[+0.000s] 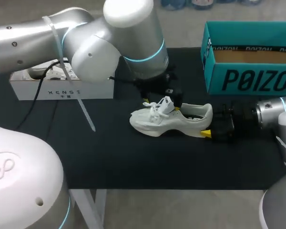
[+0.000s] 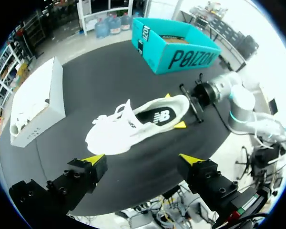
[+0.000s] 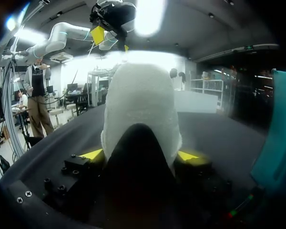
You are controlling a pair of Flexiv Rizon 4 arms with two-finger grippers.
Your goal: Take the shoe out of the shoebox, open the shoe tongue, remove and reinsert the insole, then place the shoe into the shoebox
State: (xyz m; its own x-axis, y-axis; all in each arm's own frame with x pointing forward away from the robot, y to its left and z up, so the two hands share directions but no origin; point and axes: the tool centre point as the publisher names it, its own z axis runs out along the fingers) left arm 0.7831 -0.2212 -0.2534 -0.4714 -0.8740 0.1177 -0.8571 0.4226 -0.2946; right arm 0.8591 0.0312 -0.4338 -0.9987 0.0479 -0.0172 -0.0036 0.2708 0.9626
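White sneaker [image 1: 171, 119] out on desk [image 1: 109, 152], mid-frame. Right pincer [image 3: 140, 155] grasps its heel; left pincer [image 2: 140, 160] released, above it. Step likely tongue-opening; next calls for left descent onto tongue [image 1: 166, 103].

1 table [image 1: 133, 162], flat matte black top. It lies below my left fingers [image 2: 93, 160] and spreads well ahead of them and to both sides. Same black top sits under my right fingers [image 3: 93, 154], with a paler sheen further ahead. 1 white table leg [image 1: 93, 205] under the front edge.
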